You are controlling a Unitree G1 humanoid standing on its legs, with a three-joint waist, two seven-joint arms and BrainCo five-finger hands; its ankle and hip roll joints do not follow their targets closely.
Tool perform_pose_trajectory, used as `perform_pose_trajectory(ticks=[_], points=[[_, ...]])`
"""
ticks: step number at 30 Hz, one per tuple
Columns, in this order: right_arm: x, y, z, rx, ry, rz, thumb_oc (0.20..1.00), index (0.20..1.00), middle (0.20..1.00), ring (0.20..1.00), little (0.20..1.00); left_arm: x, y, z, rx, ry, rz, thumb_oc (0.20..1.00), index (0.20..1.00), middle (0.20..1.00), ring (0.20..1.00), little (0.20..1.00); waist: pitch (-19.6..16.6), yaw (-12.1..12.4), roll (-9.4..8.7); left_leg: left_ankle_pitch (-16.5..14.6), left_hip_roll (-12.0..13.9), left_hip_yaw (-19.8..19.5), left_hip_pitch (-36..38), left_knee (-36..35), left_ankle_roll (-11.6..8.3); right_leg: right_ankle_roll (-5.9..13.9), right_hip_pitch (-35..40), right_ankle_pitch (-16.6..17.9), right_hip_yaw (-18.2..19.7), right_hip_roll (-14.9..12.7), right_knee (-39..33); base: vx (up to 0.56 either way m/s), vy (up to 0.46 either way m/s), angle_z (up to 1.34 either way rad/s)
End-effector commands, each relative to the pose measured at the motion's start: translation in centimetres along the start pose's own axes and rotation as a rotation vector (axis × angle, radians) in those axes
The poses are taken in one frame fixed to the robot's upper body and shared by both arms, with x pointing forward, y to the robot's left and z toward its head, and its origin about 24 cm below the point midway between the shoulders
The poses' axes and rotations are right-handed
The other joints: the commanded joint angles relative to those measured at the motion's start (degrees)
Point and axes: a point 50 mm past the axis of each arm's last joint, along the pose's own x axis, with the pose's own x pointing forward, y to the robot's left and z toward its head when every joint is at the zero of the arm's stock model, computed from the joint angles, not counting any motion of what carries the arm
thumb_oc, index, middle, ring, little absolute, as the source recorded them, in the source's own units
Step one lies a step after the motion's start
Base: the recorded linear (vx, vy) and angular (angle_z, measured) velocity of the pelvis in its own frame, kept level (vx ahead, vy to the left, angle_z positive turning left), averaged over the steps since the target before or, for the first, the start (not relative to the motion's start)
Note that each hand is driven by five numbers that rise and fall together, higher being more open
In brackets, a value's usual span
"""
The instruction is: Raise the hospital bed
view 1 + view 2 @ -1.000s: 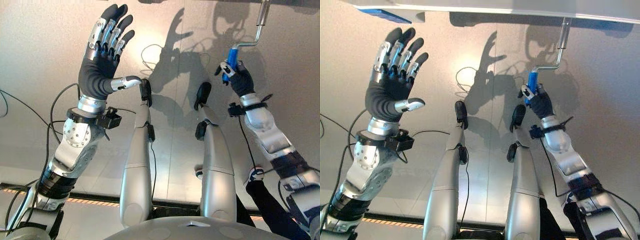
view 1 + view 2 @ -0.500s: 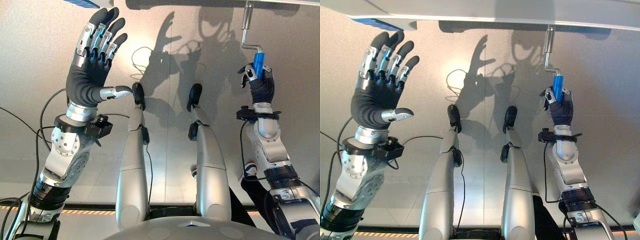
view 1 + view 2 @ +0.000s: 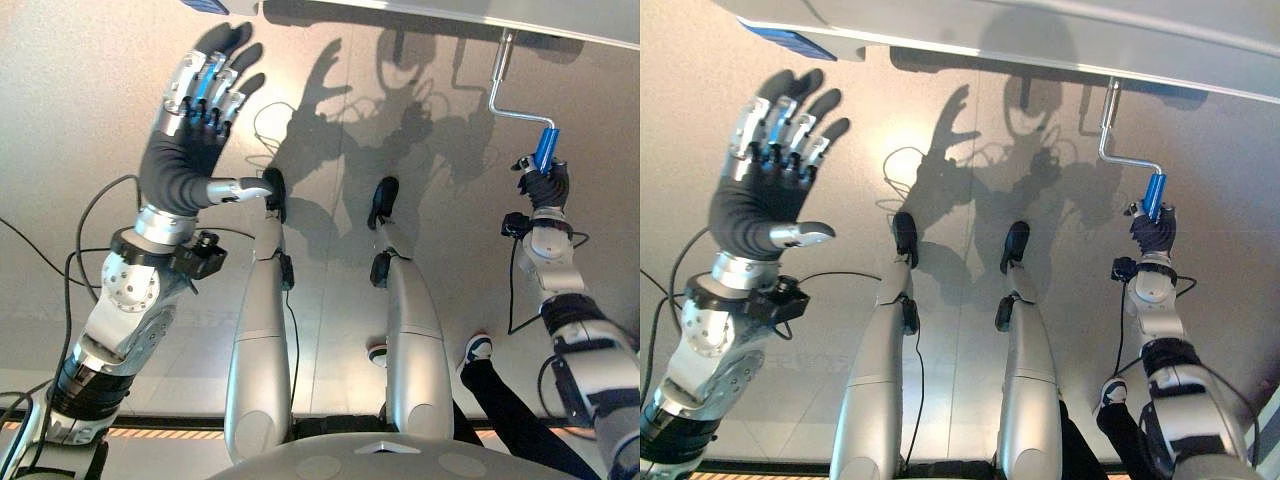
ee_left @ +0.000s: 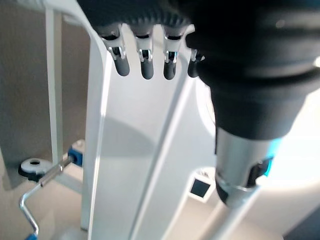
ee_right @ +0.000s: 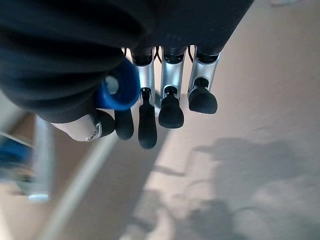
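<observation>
While my right hand (image 3: 546, 185) is curled round the blue grip (image 3: 545, 149) of the crank handle (image 3: 1124, 160), the whole job sits on that side; the grip pokes up out of my fist, its long axis roughly in line with my forearm. From its top the metal crank arm runs across toward my left, then bends and climbs as a shaft to the bed frame (image 3: 1060, 30) above my fist. My left hand (image 3: 190, 150) hangs well apart, fingers spread, holding nothing. I judge the next move a circular sweep about that shaft.
</observation>
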Motion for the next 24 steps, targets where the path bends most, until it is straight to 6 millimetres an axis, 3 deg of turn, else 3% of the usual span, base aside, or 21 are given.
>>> perform_pose_trajectory(ticks=[1,5,6,7,13,14,19,20,21,23,24], points=[[-0.4,-9.8,-3.9,-0.178,0.314,-0.22,0.2,0.2,0.2,0.2,0.2,0.3,-0.9,1.8,-0.056,-0.132,-0.015,1.0,1.0,1.0,1.0,1.0,-0.8,0.8,4.1,-4.3,0.8,0.2,1.9,1.2,-2.0,2.66,0.8,0.7,-0.8,1.6,-1.1,0.0,0.0,0.0],[0.6,-6.5,-3.0,-0.309,0.336,-0.034,0.2,0.2,0.2,0.2,0.2,0.6,-1.2,1.3,-0.082,-0.124,-0.038,1.0,1.0,1.0,1.0,1.0,-0.8,2.5,5.45,-4.0,0.9,-0.4,1.0,1.7,-1.78,2.38,0.0,0.3,-1.2,1.6,-0.3,-0.01,-0.031,-0.04],[0.7,-6.4,-2.8,-0.31,0.334,-0.033,0.2,0.2,0.2,0.2,0.2,0.6,-1.2,1.4,-0.081,-0.125,-0.036,1.0,1.0,1.0,1.0,1.0,-0.8,2.4,5.5,-4.1,0.9,-0.4,0.9,1.8,-1.79,2.38,0.0,0.3,-1.3,1.6,-0.3,-0.01,-0.039,-0.02],[1.3,-4.8,-1.8,-0.341,0.316,0.0,0.2,0.2,0.2,0.2,0.2,0.8,-1.4,1.3,-0.094,-0.132,-0.032,1.0,1.0,1.0,1.0,1.0,-0.8,3.3,6.29,-4.1,0.9,-0.6,0.5,2.2,-1.67,2.19,-0.5,0.1,-1.5,1.6,0.3,0.0,0.0,0.0],[1.9,3.2,1.6,-0.417,0.208,0.204,0.2,0.2,0.2,0.2,0.2,1.6,-1.7,1.0,-0.114,-0.152,0.0,1.0,1.0,1.0,1.0,1.0,-0.8,4.8,7.08,-4.0,0.8,-1.0,-1.0,2.6,-1.38,2.02,-1.9,-0.1,-2.0,1.7,1.1,0.0,0.0,0.0],[1.7,5.3,2.5,-0.473,0.165,0.259,0.2,0.2,0.2,0.2,0.2,1.8,-1.8,0.9,-0.117,-0.154,0.007,1.0,1.0,1.0,1.0,1.0,-0.8,5.1,7.22,-4.0,0.7,-1.2,-1.3,2.7,-1.36,1.97,-2.0,-0.1,-2.1,1.7,1.2,0.0,0.0,0.0],[0.3,11.1,4.5,-0.56,0.058,0.394,0.2,0.2,0.2,0.2,0.2,2.1,-2.0,0.7,-0.141,-0.163,0.048,1.0,1.0,1.0,1.0,1.0,-0.8,5.9,7.82,-3.7,0.3,-1.7,-2.2,2.6,-1.17,1.97,-2.7,-0.2,-2.5,1.4,1.4,0.0,0.0,0.0],[0.3,11.1,4.5,-0.56,0.058,0.394,0.2,0.2,0.2,0.2,0.2,2.1,-2.0,0.7,-0.141,-0.163,0.048,1.0,1.0,1.0,1.0,1.0,-0.8,5.9,7.81,-3.7,0.3,-1.7,-2.2,2.6,-1.17,1.97,-2.7,-0.2,-2.5,1.4,1.4,0.0,0.0,0.0],[-0.6,13.4,5.3,-0.635,-0.003,0.462,0.2,0.2,0.2,0.2,0.2,2.2,-2.0,0.6,-0.146,-0.161,0.065,1.0,1.0,1.0,1.0,1.0,-0.8,6.4,8.1,-3.6,0.1,-1.8,-2.7,2.7,-1.12,2.02,-3.0,-0.2,-2.9,1.1,1.6,0.0,0.0,0.0],[-1.4,15.0,5.5,-0.65,-0.028,0.502,0.2,0.2,0.2,0.2,0.2,2.1,-2.0,0.5,-0.147,-0.156,0.076,1.0,1.0,1.0,1.0,1.0,-0.8,6.6,8.19,-3.7,0.0,-2.0,-3.0,2.7,-1.07,2.05,-3.0,-0.3,-3.0,1.1,1.5,0.03,0.011,0.01],[-2.4,16.6,5.4,-0.701,-0.067,0.563,0.2,0.2,0.2,0.2,0.2,1.9,-2.0,0.2,-0.15,-0.141,0.083,1.0,1.0,1.0,1.0,1.0,-0.8,7.0,8.24,-5.4,-0.1,-2.6,-1.6,3.0,-1.43,2.6,-1.7,-1.8,-2.5,1.1,2.2,0.06,0.021,0.0]])
